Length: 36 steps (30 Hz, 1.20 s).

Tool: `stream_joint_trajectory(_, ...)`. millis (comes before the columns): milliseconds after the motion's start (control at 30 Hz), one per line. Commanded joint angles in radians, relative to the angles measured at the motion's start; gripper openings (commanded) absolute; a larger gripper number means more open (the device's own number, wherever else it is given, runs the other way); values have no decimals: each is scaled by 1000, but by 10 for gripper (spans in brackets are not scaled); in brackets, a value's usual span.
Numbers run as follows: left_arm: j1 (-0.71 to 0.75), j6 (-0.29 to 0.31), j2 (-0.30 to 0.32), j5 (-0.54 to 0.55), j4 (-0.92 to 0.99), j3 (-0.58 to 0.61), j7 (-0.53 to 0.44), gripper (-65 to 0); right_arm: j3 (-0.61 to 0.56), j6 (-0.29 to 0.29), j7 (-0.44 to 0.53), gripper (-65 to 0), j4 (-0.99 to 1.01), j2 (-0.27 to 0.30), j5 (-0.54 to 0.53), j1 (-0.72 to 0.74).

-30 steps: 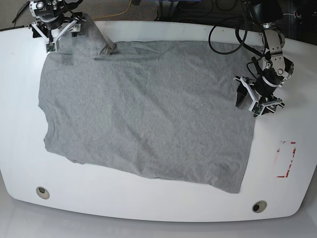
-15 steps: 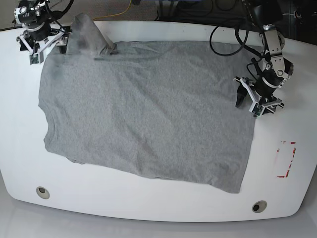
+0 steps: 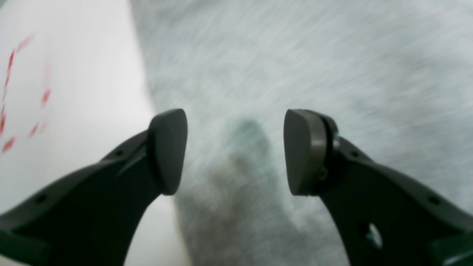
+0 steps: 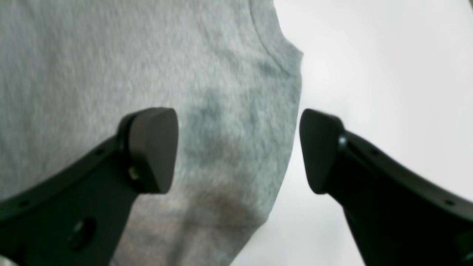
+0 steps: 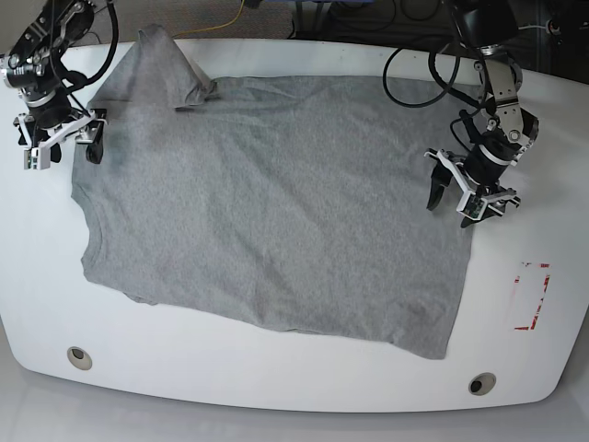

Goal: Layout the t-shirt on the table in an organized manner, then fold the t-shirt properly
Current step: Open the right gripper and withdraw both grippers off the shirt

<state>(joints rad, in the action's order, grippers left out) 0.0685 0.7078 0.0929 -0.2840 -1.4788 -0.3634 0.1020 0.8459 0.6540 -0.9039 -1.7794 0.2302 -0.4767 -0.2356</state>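
Both sets of fingers, left gripper (image 5: 457,198) and right gripper (image 5: 63,147), are spread open, nothing held. The heather-grey cotton t-shirt (image 5: 276,203) could easily get bunched if its edge is snagged against the glossy white tabletop (image 5: 276,378).

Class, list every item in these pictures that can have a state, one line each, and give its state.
Heather-grey cotton t-shirt: spread flat on the table, plain side up, one sleeve bunched at the far edge.
Glossy white table: bearing the shirt, near strip bare.
Left gripper: open, empty, over the shirt's side edge.
Right gripper: open, empty, over the shirt's opposite edge.
Red rectangular outline mark: uncovered.
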Motion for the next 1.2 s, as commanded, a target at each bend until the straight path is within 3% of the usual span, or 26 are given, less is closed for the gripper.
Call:
stream_joint_trajectory(0, -6, -10, 5, 18, -47, -3, -34, -263, 16, -3, -21, -169, 74, 54, -53, 35)
stream_joint_trajectory(267, -6, -10, -14, 52, -85, -15, -31, -263, 36, -7, -47, -25, 284, 140, -208, 72)
stream_joint_trajectory(400, -11, -10, -15, 124, -93, -58, -21, -263, 31, -7, -57, -23, 336, 174, -294, 78)
stream_joint_trajectory(733, -62, -10, -17, 322, -93, -214, 212, -263, 40, -10, -146, -60, 451, 249, -451, 121)
stream_joint_trajectory(1000, -77, -10, -11, 467, -95, -319, 371, -263, 126, -12, -274, -66, 450, 235, -466, 87)
stream_joint_trajectory(1167, -74, -10, -9, 497, -96, -372, 457, -263, 138, -12, -291, -63, 427, 216, -466, 35)
